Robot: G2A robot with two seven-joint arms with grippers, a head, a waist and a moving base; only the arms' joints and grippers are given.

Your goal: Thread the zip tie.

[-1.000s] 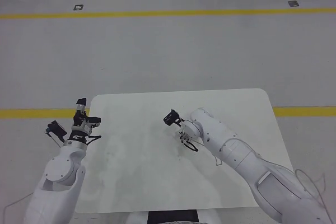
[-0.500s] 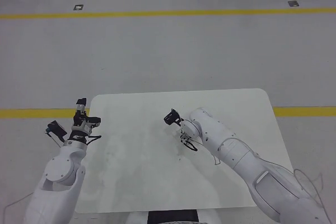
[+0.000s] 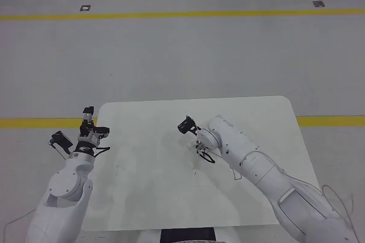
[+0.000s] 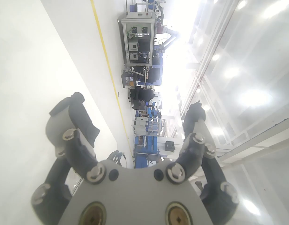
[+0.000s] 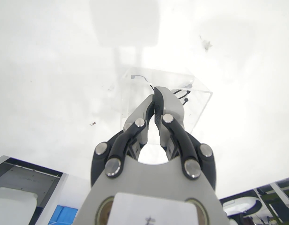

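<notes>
A black zip tie (image 5: 141,77) is pinched in the clenched right gripper (image 5: 156,92) over a clear box (image 5: 203,105); the left gripper (image 4: 136,103) is held released at the worktop (image 3: 146,200) edge.

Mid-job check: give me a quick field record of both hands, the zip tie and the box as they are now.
left hand: open, empty, at the left edge of the table
right hand: shut on the zip tie, tips over the clear box
zip tie: thin black strand curving out from the right hand's tips
clear box: stands on the table near its middle
spare ties: black, lying inside the clear box
threading: cannot tell from these views
</notes>
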